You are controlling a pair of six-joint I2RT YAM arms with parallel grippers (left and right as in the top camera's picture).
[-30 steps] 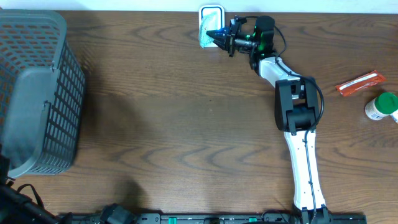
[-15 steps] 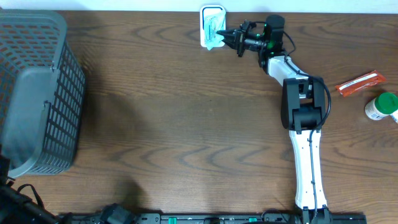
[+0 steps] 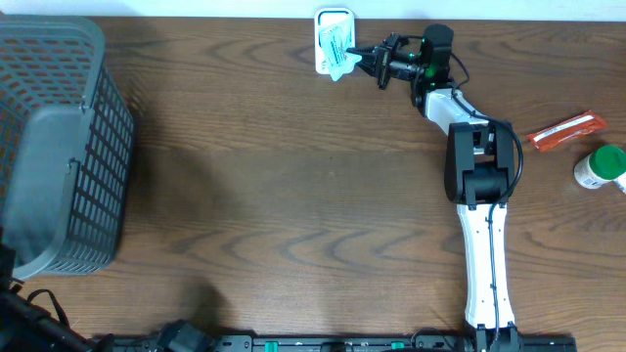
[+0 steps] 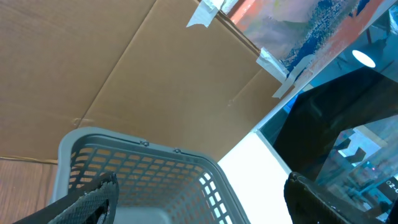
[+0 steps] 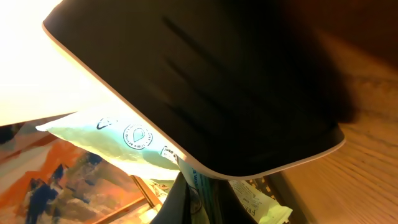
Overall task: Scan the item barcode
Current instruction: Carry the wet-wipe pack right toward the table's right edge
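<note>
The item is a pale green and white packet (image 3: 335, 46). My right gripper (image 3: 358, 55) is shut on it at the table's far edge. It is held against the small white scanner (image 3: 333, 17). In the right wrist view the scanner's dark face (image 5: 211, 81) fills the frame. The packet (image 5: 118, 140) pokes out from under it, and the right gripper (image 5: 200, 190) pinches the packet's edge. Printed text shows on the packet; no barcode is visible. My left gripper (image 4: 200, 183) stands open above the grey basket (image 4: 155, 162), holding nothing.
A large grey mesh basket (image 3: 59, 137) stands at the left edge of the table. An orange packet (image 3: 565, 129) and a white bottle with a green cap (image 3: 600, 167) lie at the far right. Cardboard and a poster are behind the basket.
The right arm has shifted slightly right and back with the packet. The blue glow seen on the packet one second ago is gone. The left gripper has not moved.
</note>
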